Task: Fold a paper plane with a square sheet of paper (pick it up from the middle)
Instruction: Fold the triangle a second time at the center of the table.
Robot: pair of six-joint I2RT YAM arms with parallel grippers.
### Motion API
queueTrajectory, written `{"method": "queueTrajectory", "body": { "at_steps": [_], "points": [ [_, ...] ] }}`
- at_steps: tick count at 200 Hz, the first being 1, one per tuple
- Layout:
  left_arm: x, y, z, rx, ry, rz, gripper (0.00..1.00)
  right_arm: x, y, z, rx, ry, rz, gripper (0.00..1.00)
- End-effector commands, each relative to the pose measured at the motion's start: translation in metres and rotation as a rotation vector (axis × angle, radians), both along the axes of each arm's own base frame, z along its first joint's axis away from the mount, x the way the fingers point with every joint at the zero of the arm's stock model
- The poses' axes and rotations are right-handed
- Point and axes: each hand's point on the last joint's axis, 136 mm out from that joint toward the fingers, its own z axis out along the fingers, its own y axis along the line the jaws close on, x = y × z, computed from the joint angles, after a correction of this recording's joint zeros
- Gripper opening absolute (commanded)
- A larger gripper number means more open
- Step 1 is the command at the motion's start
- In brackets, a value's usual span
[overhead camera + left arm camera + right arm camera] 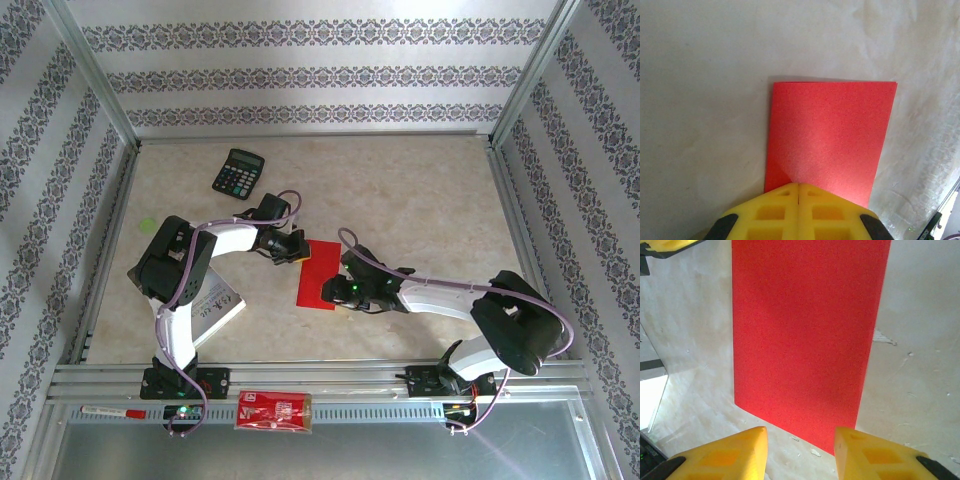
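Red paper sheet [318, 272] flat on the bench [420, 200], near the middle, folded to a narrow rectangle. Left pincer [798, 186] clenched, tips pressed together near the back left corner of the sheet, touching it; impossible to tell whether pinching it. Right pincer [800, 437] released, 2 fingers apart at the opposite short edge, 1 corner of the sheet visible in the gap, nothing grasped. Calculator [238, 173] well apart, at the back, left of centre.
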Motion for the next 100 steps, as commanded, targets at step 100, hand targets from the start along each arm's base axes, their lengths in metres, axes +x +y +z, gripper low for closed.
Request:
{"method": "queueTrajectory", "body": {
  "at_steps": [100],
  "points": [
    [-0.015,0.013,-0.023,0.050,0.053,-0.009,0.00,0.006,0.016,-0.010,-0.011,0.008,0.017,0.39]
  ]
}}
